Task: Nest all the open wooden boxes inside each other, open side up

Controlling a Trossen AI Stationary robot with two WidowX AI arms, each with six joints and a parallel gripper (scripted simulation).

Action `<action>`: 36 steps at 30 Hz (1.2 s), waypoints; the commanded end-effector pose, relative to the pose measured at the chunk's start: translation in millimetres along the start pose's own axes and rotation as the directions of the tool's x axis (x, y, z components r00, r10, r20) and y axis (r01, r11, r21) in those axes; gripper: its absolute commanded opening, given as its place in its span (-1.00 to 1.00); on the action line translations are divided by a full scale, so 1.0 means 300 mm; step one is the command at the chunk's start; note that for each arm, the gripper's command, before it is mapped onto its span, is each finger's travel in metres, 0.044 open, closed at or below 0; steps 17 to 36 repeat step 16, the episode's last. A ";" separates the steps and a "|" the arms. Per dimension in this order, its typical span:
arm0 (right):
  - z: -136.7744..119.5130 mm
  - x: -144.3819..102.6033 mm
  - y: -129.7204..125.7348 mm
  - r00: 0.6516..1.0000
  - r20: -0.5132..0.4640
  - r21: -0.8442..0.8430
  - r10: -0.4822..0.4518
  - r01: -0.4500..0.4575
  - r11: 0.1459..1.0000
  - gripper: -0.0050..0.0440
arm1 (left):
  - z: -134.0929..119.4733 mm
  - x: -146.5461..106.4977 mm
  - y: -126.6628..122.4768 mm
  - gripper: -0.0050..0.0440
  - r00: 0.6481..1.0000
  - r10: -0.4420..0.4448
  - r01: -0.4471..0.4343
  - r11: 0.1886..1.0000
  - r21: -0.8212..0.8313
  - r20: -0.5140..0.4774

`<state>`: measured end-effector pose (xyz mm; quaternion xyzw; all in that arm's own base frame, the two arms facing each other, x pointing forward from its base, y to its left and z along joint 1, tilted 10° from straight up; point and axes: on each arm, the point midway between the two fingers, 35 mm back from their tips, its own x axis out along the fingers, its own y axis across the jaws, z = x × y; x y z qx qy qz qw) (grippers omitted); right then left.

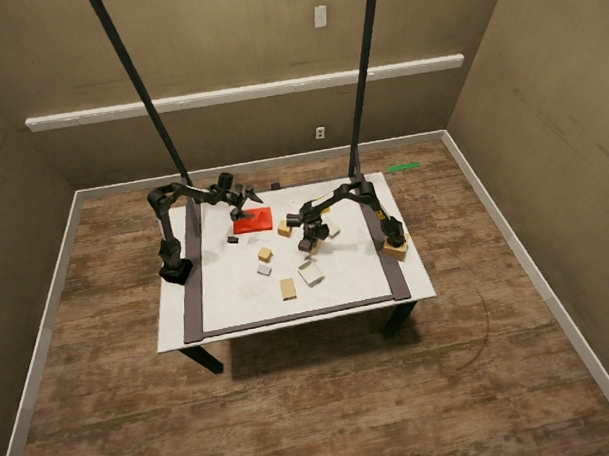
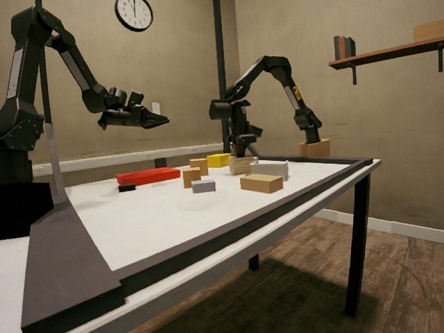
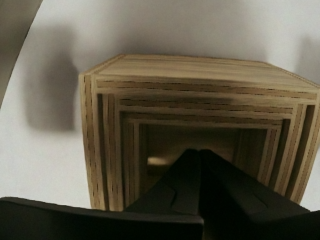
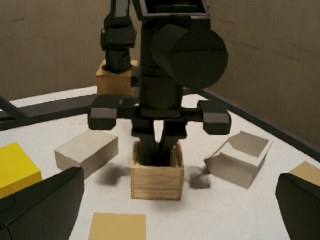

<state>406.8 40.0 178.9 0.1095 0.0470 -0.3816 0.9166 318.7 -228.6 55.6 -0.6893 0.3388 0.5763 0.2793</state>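
When viewed from the left wrist, seen pointing down into the nested wooden boxes (image 1: 316, 247) (image 2: 239, 166) (image 3: 195, 70) (image 4: 157, 184) with the left tool (image 1: 306, 244) (image 2: 241, 152) (image 3: 196, 160) (image 4: 156, 165). Pressed together at the tips, with nothing pinched between, and placed within the innermost opening, walls on both sides. Cannot tell whether touching the inner floor. Standing upright on the desk (image 1: 347, 281) (image 2: 161, 215) (image 3: 45, 165) (image 4: 200, 215), open side up, with at least three rims set one inside another. Directly under the body of the left tool, and well apart from the right tool (image 1: 256, 209) (image 2: 167, 120) (image 4: 180, 177). Spread wide on that other arm, gripping nothing, raised above the desk near the red block (image 1: 252, 220) (image 2: 148, 175) and aimed toward the nest. Lying near the nest, on opposite sides in the right wrist view: to the picture's left, a solid grey block (image 1: 333, 229) (image 4: 87, 150); to the picture's right, an open grey container (image 1: 310, 273) (image 2: 268, 170) (image 4: 235, 162). Set farther off, beyond the grey block at the picture's left edge, a yellow block (image 2: 218, 160) (image 4: 19, 170)
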 end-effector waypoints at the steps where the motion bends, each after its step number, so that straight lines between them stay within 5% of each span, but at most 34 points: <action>1: 0.021 -0.009 0.003 1.000 0.007 0.018 0.006 -0.006 1.000 0.84 | -0.018 -0.034 -0.004 -0.80 1.000 -0.009 0.009 1.000 0.002 -0.030; 6: 0.021 -0.009 0.003 1.000 0.007 0.018 0.006 -0.006 1.000 0.84 | -0.034 -0.084 -0.009 -0.80 0.998 -0.017 0.027 0.981 0.195 -0.053; 16: 0.021 -0.009 0.003 1.000 0.007 0.018 0.006 -0.006 1.000 0.84 | -0.035 -0.149 -0.011 -0.82 0.999 -0.013 0.043 0.745 0.666 -0.049; 36: 0.021 -0.009 0.003 1.000 0.007 0.018 0.006 -0.006 1.000 0.84 | -0.035 -0.149 -0.011 -0.82 0.999 -0.013 0.043 0.745 0.666 -0.049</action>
